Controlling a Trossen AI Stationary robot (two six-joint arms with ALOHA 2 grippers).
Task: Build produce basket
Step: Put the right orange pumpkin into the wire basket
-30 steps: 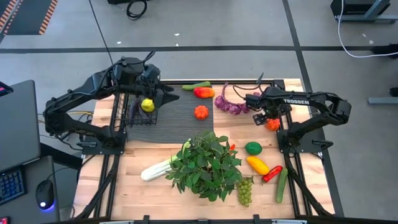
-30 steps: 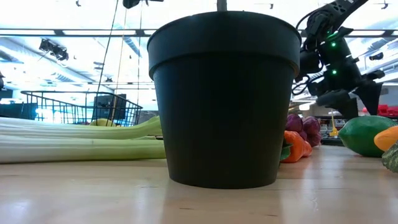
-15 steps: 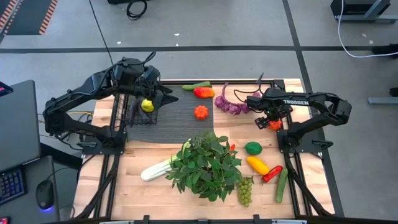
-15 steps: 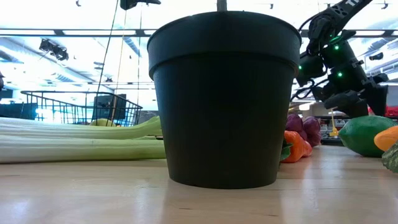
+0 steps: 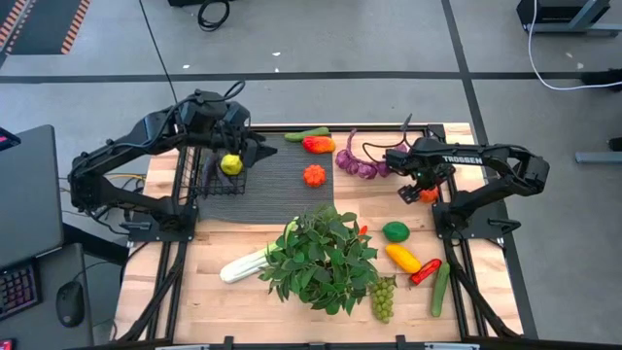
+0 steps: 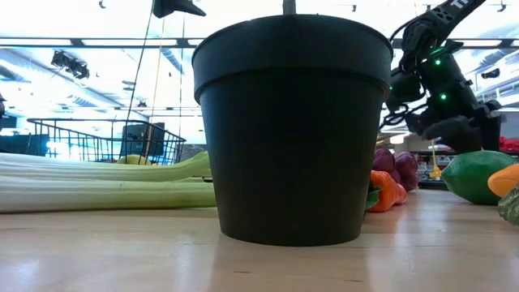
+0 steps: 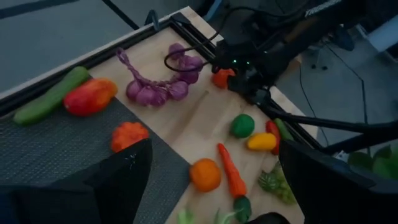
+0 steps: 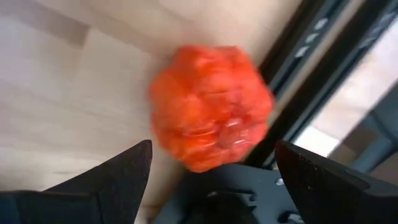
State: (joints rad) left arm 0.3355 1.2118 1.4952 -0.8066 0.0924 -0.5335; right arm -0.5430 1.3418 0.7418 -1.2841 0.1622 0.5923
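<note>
Right end effector [image 5: 416, 191] is lowering, released, over orange [image 8: 208, 104]; light, bumpy, rigid; not gripping it.

Wooden table [image 5: 233, 301], pale planks, dark frame at the edges. Lying on it: ribbed mat [image 5: 282, 180], potted plant [image 5: 321, 258], celery [image 5: 241, 265], lime [image 5: 396, 231], yellow pepper [image 5: 402, 258], red pepper [image 5: 425, 271], cucumber [image 5: 440, 290], grapes [image 5: 383, 298], purple bulb string [image 5: 358, 161].
</note>
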